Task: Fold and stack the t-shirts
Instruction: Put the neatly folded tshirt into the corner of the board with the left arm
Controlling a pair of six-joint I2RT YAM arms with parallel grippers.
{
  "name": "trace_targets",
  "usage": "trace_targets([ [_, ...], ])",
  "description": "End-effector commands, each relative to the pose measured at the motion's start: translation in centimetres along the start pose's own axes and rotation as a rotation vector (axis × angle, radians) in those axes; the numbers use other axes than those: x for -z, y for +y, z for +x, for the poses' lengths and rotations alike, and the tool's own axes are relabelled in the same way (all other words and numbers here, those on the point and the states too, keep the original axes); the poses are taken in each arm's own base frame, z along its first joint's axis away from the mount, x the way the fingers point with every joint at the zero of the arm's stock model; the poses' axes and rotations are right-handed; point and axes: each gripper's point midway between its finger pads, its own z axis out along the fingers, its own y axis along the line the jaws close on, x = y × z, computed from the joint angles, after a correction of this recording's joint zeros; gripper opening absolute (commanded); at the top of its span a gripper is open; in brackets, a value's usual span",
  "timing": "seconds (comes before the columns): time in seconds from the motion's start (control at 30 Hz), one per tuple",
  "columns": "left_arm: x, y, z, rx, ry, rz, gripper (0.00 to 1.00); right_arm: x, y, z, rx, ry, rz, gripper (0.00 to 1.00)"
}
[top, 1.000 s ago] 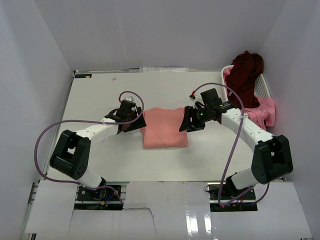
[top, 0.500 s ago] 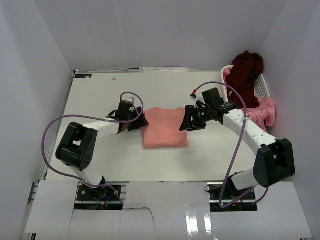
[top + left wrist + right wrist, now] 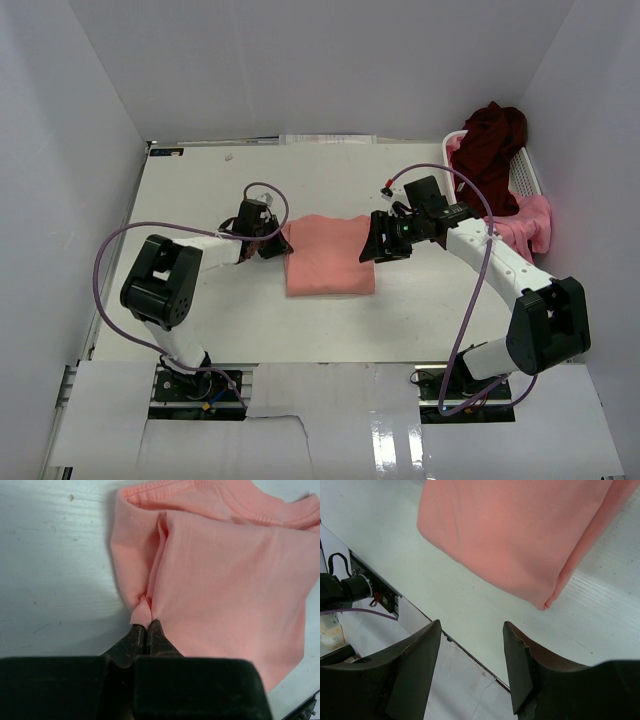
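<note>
Cloth under inspection: the salmon-pink t-shirt (image 3: 328,258) lies at the middle of the table (image 3: 200,190), between the two arms, already folded into a compact, nearly square packet. Its surface is smooth and flat. The left wrist view shows a stitched collar band along one edge and a single raised crease running from that band down to the packet's left border. At that border the left gripper (image 3: 146,630) is closed tight on a small tuck of the fabric, its tips meeting with only a pinch of cloth between them. In my judgement this hold is meant to draw or lift that side, either for a further fold or to shift the packet. The right gripper (image 3: 472,627) hangs above the packet's opposite edge with its jaws apart and nothing between them. A doubled corner of the shirt lies just beyond its tips, untouched, so it appears to stay idle while the left works alone. Well apart at the right rear of the table stands the white basket (image 3: 525,175), with the dark maroon t-shirt (image 3: 492,140) heaped in it. The brighter pink t-shirt (image 3: 525,225) trails over its near rim. Both are unfolded, so most of the task appears outstanding.
</note>
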Motion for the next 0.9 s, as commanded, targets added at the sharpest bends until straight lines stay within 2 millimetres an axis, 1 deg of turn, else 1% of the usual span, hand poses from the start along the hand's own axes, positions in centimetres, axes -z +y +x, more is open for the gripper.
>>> trace_targets([
  [0.0, -0.9, 2.6, 0.6, 0.017, 0.044, -0.079, 0.00, 1.0, 0.9, -0.6, 0.035, -0.035, -0.023, 0.59],
  [0.07, -1.2, 3.2, -0.3, 0.024, 0.035, -0.090, 0.00, 1.2, 1.0, -0.7, 0.036, -0.039, -0.027, 0.59],
  [0.1, -1.3, 4.3, -0.9, 0.040, 0.032, -0.109, 0.00, 1.3, 1.1, -0.7, 0.038, -0.041, -0.027, 0.59],
  [0.13, -1.3, 4.7, -1.4, 0.047, 0.030, -0.109, 0.00, 1.3, 1.0, -0.6, 0.036, -0.039, -0.025, 0.59],
  [0.17, -1.4, 4.6, -2.0, 0.056, 0.035, -0.080, 0.00, 1.3, 1.1, -0.6, 0.039, -0.040, -0.027, 0.59],
  [0.2, -1.2, 5.4, -3.9, 0.089, 0.006, -0.064, 0.00, 1.3, 1.0, -0.5, 0.038, -0.038, -0.028, 0.59],
  [0.23, -1.4, 5.8, -4.4, 0.115, 0.008, -0.041, 0.00, 1.2, 1.1, -0.5, 0.038, -0.037, -0.032, 0.59],
  [0.27, -1.4, 5.8, -5.2, 0.128, 0.001, -0.008, 0.00, 1.0, 1.0, -0.5, 0.036, -0.032, -0.032, 0.59],
  [0.3, -1.1, 6.1, -7.0, 0.147, -0.018, 0.016, 0.00, 1.0, 1.1, -0.5, 0.039, -0.027, -0.042, 0.59],
  [0.33, -1.3, 6.7, -7.7, 0.141, -0.022, 0.003, 0.00, 1.0, 1.2, -0.5, 0.044, -0.024, -0.046, 0.59],
  [0.4, -1.0, 8.9, -9.1, 0.143, -0.044, -0.095, 0.00, 0.9, 1.4, -0.5, 0.051, -0.017, -0.057, 0.59],
  [0.43, -0.8, 8.8, -11.3, 0.121, -0.083, -0.112, 0.00, 0.9, 1.4, -0.5, 0.056, -0.015, -0.063, 0.59],
  [0.47, -1.0, 9.6, -11.5, 0.096, -0.069, -0.149, 0.00, 0.9, 1.5, -0.6, 0.061, -0.015, -0.068, 0.59],
  [0.5, -0.9, 10.5, -12.6, 0.082, -0.093, -0.197, 0.00, 0.9, 1.6, -0.5, 0.064, -0.011, -0.075, 0.59],
  [0.53, -0.7, 10.0, -15.0, 0.053, -0.136, -0.201, 0.00, 0.9, 1.7, -0.5, 0.071, -0.010, -0.081, 0.59],
  [0.57, -1.0, 10.6, -15.3, 0.016, -0.128, -0.227, 0.00, 0.9, 1.6, -0.4, 0.075, -0.008, -0.082, 0.59],
  [0.6, -1.1, 10.8, -16.4, -0.005, -0.144, -0.245, 0.00, 0.9, 1.7, -0.3, 0.079, -0.004, -0.088, 0.59],
  [0.63, -0.6, 10.6, -19.1, -0.035, -0.203, -0.273, 0.00, 0.8, 1.7, -0.2, 0.080, -0.002, -0.089, 0.59],
  [0.67, -1.1, 11.6, -19.4, -0.069, -0.193, -0.309, 0.00, 0.8, 1.6, -0.1, 0.083, 0.001, -0.090, 0.59],
  [0.7, -1.1, 11.9, -20.4, -0.086, -0.210, -0.329, 0.00, 0.8, 1.6, 0.0, 0.086, 0.001, -0.093, 0.59],
  [0.73, -0.5, 12.2, -22.6, -0.101, -0.263, -0.370, 0.00, 0.8, 1.7, 0.1, 0.086, 0.004, -0.097, 0.59],
  [0.77, -0.4, 12.7, -23.5, -0.108, -0.280, -0.385, 0.00, 0.7, 1.7, 0.2, 0.088, 0.009, -0.103, 0.59],
  [0.8, -0.9, 13.6, -23.8, -0.125, -0.275, -0.399, 0.00, 0.7, 1.8, 0.2, 0.085, 0.012, -0.107, 0.59],
  [0.83, -0.7, 13.8, -25.2, -0.134, -0.301, -0.408, 0.00, 0.7, 1.7, 0.3, 0.084, 0.016, -0.108, 0.59],
  [0.87, -0.6, 14.6, -25.9, -0.132, -0.313, -0.421, 0.00, 0.7, 1.8, 0.2, 0.086, 0.018, -0.111, 0.59],
])
